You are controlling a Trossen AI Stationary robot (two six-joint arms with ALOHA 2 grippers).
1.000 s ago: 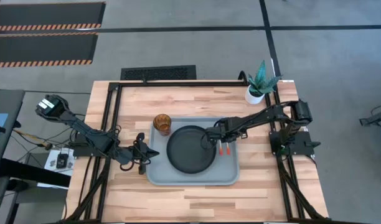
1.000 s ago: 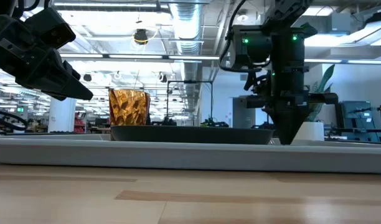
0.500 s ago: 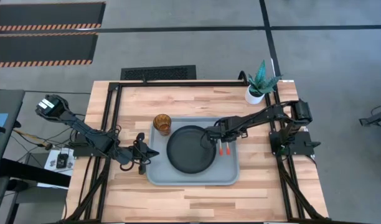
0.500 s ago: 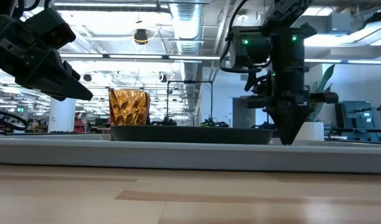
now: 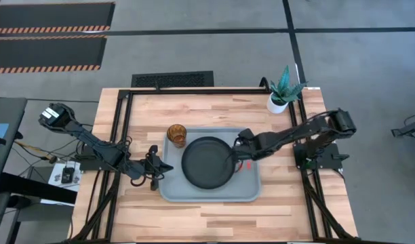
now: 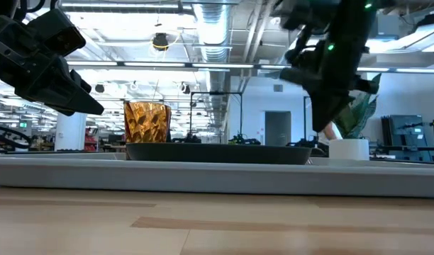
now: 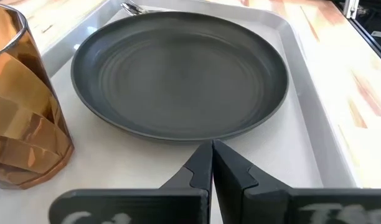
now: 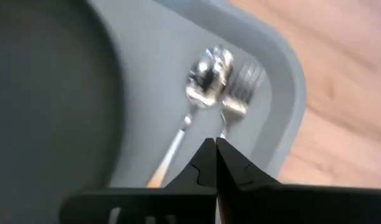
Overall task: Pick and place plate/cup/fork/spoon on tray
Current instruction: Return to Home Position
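The grey-blue tray (image 5: 194,193) lies mid-table. On it rest the black plate (image 5: 207,163), the amber cup (image 5: 177,135) at its far left corner, and the spoon (image 8: 206,74) and fork (image 8: 240,93), side by side on the tray floor right of the plate. My right gripper (image 5: 234,157) is shut and empty, raised above the tray (image 6: 322,129) over the cutlery's handles beside the plate's right rim. My left gripper (image 5: 168,167) is shut and empty, hovering at the tray's left edge (image 7: 212,163), pointing at the plate (image 7: 178,74).
A white plant pot (image 5: 278,102) stands at the table's far right corner. A black metal frame (image 5: 126,129) runs along the table's left, far and right sides. Bare wood shows in front of the tray (image 5: 214,217).
My right gripper has lifted up from the tray floor beside the plate. The fork and spoon stay lying on the tray. My left arm has kept still.
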